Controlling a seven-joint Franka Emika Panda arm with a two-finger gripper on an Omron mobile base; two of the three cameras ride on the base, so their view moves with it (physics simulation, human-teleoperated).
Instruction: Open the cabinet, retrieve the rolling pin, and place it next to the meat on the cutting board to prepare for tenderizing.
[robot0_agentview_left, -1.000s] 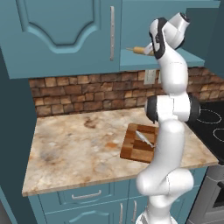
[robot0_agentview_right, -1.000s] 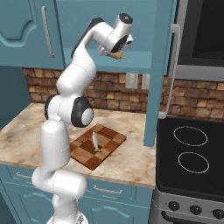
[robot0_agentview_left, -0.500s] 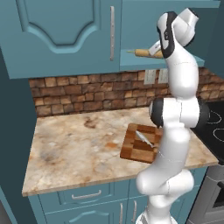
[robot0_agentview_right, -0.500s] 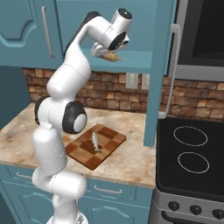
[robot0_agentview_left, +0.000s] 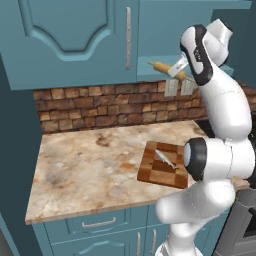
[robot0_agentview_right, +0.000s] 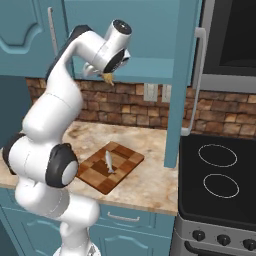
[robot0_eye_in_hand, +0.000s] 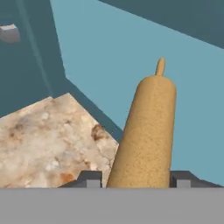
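My gripper (robot0_agentview_left: 178, 68) is shut on the rolling pin (robot0_agentview_left: 164, 67), a tan wooden cylinder held up high in front of the teal cabinet (robot0_agentview_left: 75, 45). In the hand view the rolling pin (robot0_eye_in_hand: 146, 131) runs away from the gripper (robot0_eye_in_hand: 135, 180), with a dark fingertip (robot0_eye_in_hand: 90, 179) on either side of it. The cabinet's right door (robot0_agentview_right: 181, 75) stands swung open. Below, the striped cutting board (robot0_agentview_left: 162, 165) lies on the counter with the pale meat (robot0_agentview_left: 164, 159) strip on it. From the right base view, the gripper (robot0_agentview_right: 106, 75) hangs high above the cutting board (robot0_agentview_right: 111, 167) and meat (robot0_agentview_right: 109, 161).
A marble counter (robot0_agentview_left: 85, 170) spreads to the left of the board, backed by a brick wall (robot0_agentview_left: 90, 105). A black stove (robot0_agentview_right: 222, 175) stands right of the counter. The open door's silver handle (robot0_agentview_right: 196, 82) juts out beside the arm. Teal drawers (robot0_agentview_left: 95, 225) sit below.
The gripper has carried the rolling pin down and out from the cabinet front, and the arm's upper links have swung round.
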